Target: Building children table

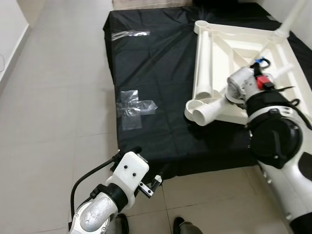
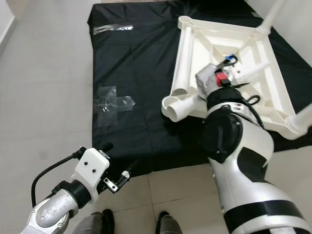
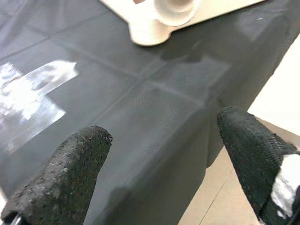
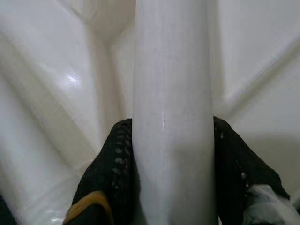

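The white table top [image 1: 253, 53] lies upside down on a black cloth [image 1: 156, 63] over a table. Two legs stand in its right-hand corners, one at the far corner [image 2: 270, 17] and one at the near corner [image 2: 302, 119]. Another loose leg [image 1: 204, 63] lies along its left edge. My right gripper [image 4: 171, 154] is shut on a white leg [image 4: 171, 93], which lies low over the near left corner socket [image 1: 195, 105], open end toward me. My left gripper [image 3: 159, 140] hangs open over the cloth's near edge, holding nothing.
Clear tape patches [image 1: 134, 107] stick to the cloth, with another strip [image 1: 129, 34] farther back. Pale floor tiles [image 1: 53, 97] surround the cloth on the left and front. Dark shoes [image 1: 183, 225] show at the bottom edge.
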`<state>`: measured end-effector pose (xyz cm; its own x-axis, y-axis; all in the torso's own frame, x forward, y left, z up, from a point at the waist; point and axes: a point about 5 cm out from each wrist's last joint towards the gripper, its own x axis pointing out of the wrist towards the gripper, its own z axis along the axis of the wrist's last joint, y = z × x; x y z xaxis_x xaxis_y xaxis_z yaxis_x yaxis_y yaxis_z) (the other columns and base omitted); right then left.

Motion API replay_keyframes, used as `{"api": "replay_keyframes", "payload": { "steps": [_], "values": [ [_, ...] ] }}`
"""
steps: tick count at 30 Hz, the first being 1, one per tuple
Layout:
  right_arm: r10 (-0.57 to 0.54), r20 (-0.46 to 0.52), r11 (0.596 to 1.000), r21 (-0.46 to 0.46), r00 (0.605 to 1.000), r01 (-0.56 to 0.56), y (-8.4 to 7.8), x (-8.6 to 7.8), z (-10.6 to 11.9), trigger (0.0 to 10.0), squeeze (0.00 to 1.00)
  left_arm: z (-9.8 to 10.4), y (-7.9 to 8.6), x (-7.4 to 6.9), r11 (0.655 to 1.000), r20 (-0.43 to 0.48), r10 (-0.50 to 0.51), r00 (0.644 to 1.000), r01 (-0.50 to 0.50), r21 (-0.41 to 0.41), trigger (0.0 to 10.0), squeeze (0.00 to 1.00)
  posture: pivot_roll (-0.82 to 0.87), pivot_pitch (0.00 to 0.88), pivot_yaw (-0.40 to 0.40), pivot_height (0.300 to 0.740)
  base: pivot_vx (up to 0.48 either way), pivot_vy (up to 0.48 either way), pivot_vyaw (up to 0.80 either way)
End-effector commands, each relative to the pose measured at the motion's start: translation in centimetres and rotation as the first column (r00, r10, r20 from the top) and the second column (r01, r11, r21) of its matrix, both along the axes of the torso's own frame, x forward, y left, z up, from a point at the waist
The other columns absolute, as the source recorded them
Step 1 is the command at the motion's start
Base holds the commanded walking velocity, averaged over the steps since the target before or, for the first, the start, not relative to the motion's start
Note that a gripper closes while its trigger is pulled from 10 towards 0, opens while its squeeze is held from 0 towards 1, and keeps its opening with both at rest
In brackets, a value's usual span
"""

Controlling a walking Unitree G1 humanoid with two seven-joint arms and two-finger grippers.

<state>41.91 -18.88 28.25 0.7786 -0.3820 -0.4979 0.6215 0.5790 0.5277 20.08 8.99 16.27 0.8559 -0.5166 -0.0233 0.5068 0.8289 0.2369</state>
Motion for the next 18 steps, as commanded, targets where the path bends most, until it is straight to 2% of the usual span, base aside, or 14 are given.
{"api": "replay_keyframes", "payload": {
  "steps": [1, 2, 3, 5, 6, 7, 9, 11, 12, 14, 15, 16, 17, 18],
  "values": [
    [0.056, 0.251, 0.997, -0.069, 0.966, -0.04, 1.1, 0.4, 4.9, 0.0, 0.0, -0.6, 0.2, 0.0, 1.0, -0.023, 0.008, 1.0, -0.008, 0.013, 10.0, 0.0, 0.15, 0.173, -0.031, 0.74, 0.0, 0.0, 0.0],
    [0.152, 0.417, 0.986, -0.12, 0.896, -0.112, 2.4, 0.5, 6.7, 0.0, 0.0, -0.7, 0.3, 0.3, 1.0, -0.023, 0.017, 1.0, -0.016, 0.011, 10.0, 0.0, 0.15, 0.158, -0.03, 0.74, 0.0, 0.0, 0.0],
    [0.152, 0.417, 0.986, -0.12, 0.896, -0.112, 2.4, 0.5, 6.7, 0.0, 0.0, -0.7, 0.3, 0.3, 1.0, -0.023, 0.017, 1.0, -0.016, 0.011, 10.0, 0.0, 0.15, 0.158, -0.03, 0.74, 0.0, 0.0, 0.0],
    [0.265, 0.54, 0.963, -0.189, 0.799, -0.192, 3.6, 0.4, 7.7, 0.0, 0.0, -0.6, 0.4, 0.6, 1.0, -0.023, 0.024, 0.999, -0.024, 0.005, 10.0, 0.0, 0.15, 0.146, -0.029, 0.74, 0.0, 0.0, 0.0],
    [0.265, 0.54, 0.963, -0.189, 0.799, -0.192, 3.6, 0.4, 7.7, 0.0, 0.0, -0.6, 0.4, 0.6, 1.0, -0.023, 0.024, 0.999, -0.024, 0.005, 10.0, 0.0, 0.15, 0.146, -0.029, 0.74, 0.0, 0.0, 0.0],
    [0.322, 0.576, 0.947, -0.207, 0.751, -0.247, 4.3, 0.2, 7.8, 0.0, 0.0, -0.6, 0.4, 0.7, 1.0, -0.023, 0.027, 0.999, -0.027, 0.001, 10.0, 0.0, 0.15, 0.137, -0.026, 0.74, 0.0, 0.0, 0.0],
    [0.36, 0.588, 0.933, -0.224, 0.724, -0.282, 4.8, 0.1, 7.6, 0.0, 0.0, -0.6, 0.4, 0.8, 1.0, -0.023, 0.03, 0.999, -0.03, -0.001, 10.0, 0.0, 0.15, 0.132, -0.025, 0.74, 0.0, 0.0, 0.0],
    [0.46, 0.643, 0.886, -0.29, 0.612, -0.361, 5.6, -0.5, 6.9, 0.0, 0.0, -0.6, 0.7, 1.2, 0.999, -0.025, 0.049, 0.998, -0.049, 0.002, 10.0, 0.0, 0.14, 0.112, -0.026, 0.74, 0.0, 0.0, 0.0],
    [0.46, 0.643, 0.886, -0.29, 0.612, -0.361, 5.6, -0.5, 6.9, 0.0, 0.0, -0.6, 0.7, 1.2, 0.999, -0.025, 0.049, 0.998, -0.049, 0.002, 10.0, 0.0, 0.14, 0.112, -0.026, 0.74, 0.0, 0.0, 0.0],
    [0.533, 0.689, 0.836, -0.34, 0.491, -0.43, 6.1, -1.6, 5.0, 0.0, 0.0, -0.5, 1.3, 1.8, 0.996, -0.043, 0.088, 0.995, -0.089, -0.019, 10.0, 0.0, 0.14, 0.095, -0.025, 0.74, 0.0, 0.0, 0.0],
    [0.533, 0.689, 0.836, -0.34, 0.491, -0.43, 6.1, -1.6, 5.0, 0.0, 0.0, -0.5, 1.3, 1.8, 0.996, -0.043, 0.088, 0.995, -0.089, -0.019, 10.0, 0.0, 0.14, 0.095, -0.025, 0.74, 0.0, 0.0, 0.0],
    [0.568, 0.702, 0.806, -0.37, 0.429, -0.462, 6.5, -2.2, 3.8, 0.0, 0.0, -0.5, 1.7, 2.2, 0.994, -0.058, 0.104, 0.993, -0.106, -0.038, 10.0, 0.0, 0.15, 0.084, -0.025, 0.74, 0.0, 0.0, 0.0],
    [0.568, 0.702, 0.806, -0.37, 0.429, -0.462, 6.5, -2.2, 3.8, 0.0, 0.0, -0.5, 1.7, 2.2, 0.994, -0.058, 0.104, 0.993, -0.106, -0.038, 10.0, 0.0, 0.15, 0.084, -0.025, 0.74, 0.0, 0.0, 0.0],
    [0.599, 0.713, 0.771, -0.391, 0.365, -0.502, 6.8, -3.0, 2.7, 0.0, 0.0, -0.2, 2.1, 2.5, 0.991, -0.076, 0.111, 0.991, -0.117, -0.07, 10.0, 0.0, 0.15, 0.083, -0.025, 0.74, 0.0, 0.0, 0.0]
  ]
}}
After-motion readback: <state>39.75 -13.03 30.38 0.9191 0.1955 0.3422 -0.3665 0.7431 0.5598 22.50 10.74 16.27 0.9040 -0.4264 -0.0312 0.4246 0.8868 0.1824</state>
